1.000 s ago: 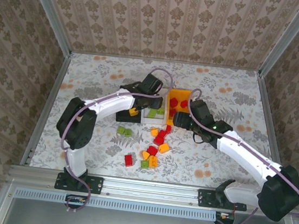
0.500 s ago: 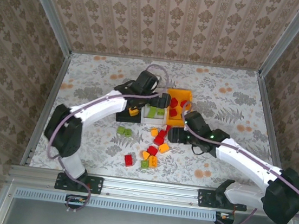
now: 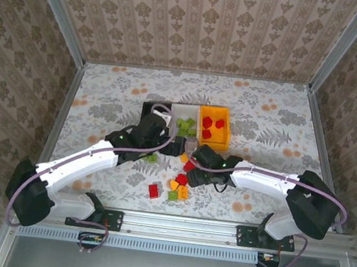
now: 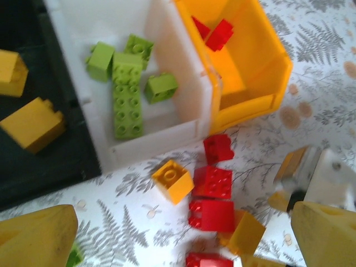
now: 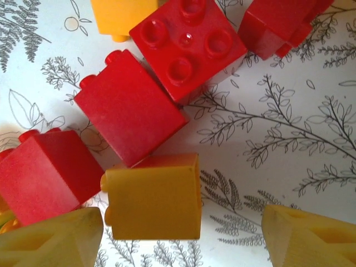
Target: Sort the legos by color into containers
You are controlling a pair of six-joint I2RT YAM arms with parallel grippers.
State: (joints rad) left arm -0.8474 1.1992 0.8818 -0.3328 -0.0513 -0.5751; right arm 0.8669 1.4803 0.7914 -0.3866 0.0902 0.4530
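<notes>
Three containers (image 3: 227,126) in a row, were they?

Yes, side by side across the upper part of the left wrist view. The black bin (image 4: 61,156) at the left held two orange-yellow bricks (image 4: 32,123). The white bin (image 4: 94,22) in the middle held the green bricks (image 4: 128,105), and the orange bin (image 4: 236,75) at the right held red ones (image 4: 221,33).

And the rest of the legos (image 3: 182,191)?

Loose on the counter (image 3: 104,98), just below the bins near the centre of the overhead view. They were red, orange-yellow and green, several touching. A lone red brick (image 3: 153,190) lay a little apart, at the lower left of that cluster.

How did the left tool (image 4: 178,236) stand?

Its fingers were wide apart at the two bottom corners of its own view and gripped nothing. It was over the loose pieces in front of the white bin.

The right tool (image 5: 178,236)?

Also apart and bare, low over the pile. One orange-yellow brick (image 5: 153,194) lay just above the gap, close to the finger at lower left. Red bricks (image 5: 130,105) crowded against it from the upper left.
</notes>
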